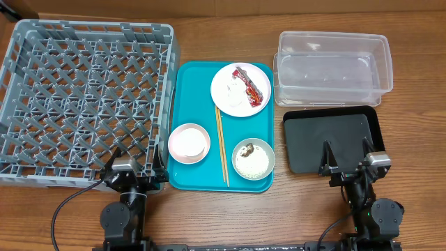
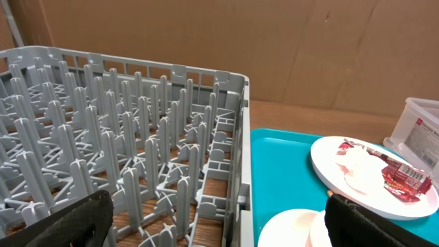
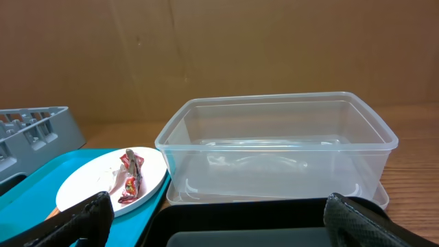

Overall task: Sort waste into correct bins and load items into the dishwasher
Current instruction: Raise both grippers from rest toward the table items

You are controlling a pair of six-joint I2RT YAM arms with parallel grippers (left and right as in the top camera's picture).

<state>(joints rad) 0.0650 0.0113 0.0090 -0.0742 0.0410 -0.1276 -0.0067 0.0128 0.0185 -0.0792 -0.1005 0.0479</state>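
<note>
Jaws: left gripper point(image 1: 137, 162), right gripper point(image 1: 346, 160) both wide, empty.
Wrapper: pinch the small red wrapper point(image 1: 251, 82) alone, leaving the crumpled white tissue point(image 1: 235, 90) on the round white plate point(image 1: 223, 102).

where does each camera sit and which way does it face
Overhead: above the table, looking straight down on dish rack, teal tray, clear tub, black tray; left gripper and right gripper at the bottom edge.
Left wrist: low on the left arm, facing over the rack's corner; open fingers in the bottom corners.
Right wrist: low over the black tray, facing the tub; open fingers in the bottom corners.
Shared: both wrist views catch the white plate and red wrapper.
</note>
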